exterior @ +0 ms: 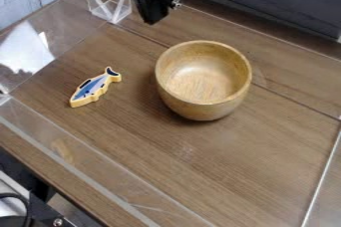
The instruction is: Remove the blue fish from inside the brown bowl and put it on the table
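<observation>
Gripper (156,12) shut; flat blue fish (94,87) beside round wooden brown bowl (202,79)

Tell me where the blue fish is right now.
The blue fish lies flat on the table, left of the brown bowl in the camera view and clear of it, tail pointing toward the bowl.

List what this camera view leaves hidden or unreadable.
- Gripper: dark and blurred near the top edge; the fingers cannot be told apart.
- Arm above it: cut off by the top edge.
- Brown bowl: its near wall hides part of the inside floor.
- Blue fish: too small for surface detail; underside hidden against the table.
</observation>
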### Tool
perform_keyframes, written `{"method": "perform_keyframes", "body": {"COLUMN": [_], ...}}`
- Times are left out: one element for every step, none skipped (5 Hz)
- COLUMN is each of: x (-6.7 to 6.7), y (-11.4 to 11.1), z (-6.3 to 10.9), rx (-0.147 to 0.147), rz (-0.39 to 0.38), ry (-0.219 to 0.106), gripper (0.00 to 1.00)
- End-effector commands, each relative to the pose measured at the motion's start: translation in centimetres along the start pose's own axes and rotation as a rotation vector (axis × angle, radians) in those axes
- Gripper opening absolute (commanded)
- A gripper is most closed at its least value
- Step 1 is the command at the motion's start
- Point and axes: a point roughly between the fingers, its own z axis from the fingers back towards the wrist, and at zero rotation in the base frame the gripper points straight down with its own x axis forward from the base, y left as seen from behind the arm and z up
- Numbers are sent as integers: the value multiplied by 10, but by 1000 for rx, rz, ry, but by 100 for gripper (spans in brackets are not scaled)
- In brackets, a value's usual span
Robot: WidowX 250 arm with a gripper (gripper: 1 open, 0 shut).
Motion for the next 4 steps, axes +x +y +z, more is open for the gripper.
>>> {"method": "perform_keyframes", "body": {"x": [-5, -15, -16, -19], "y": [2, -1, -6, -9], "z": [8, 4, 3, 8], "rx": [16, 9, 9, 9], "rz": [7, 16, 1, 26], "ry": [-29, -14, -9, -4], "gripper": [100, 100, 100, 100]}}
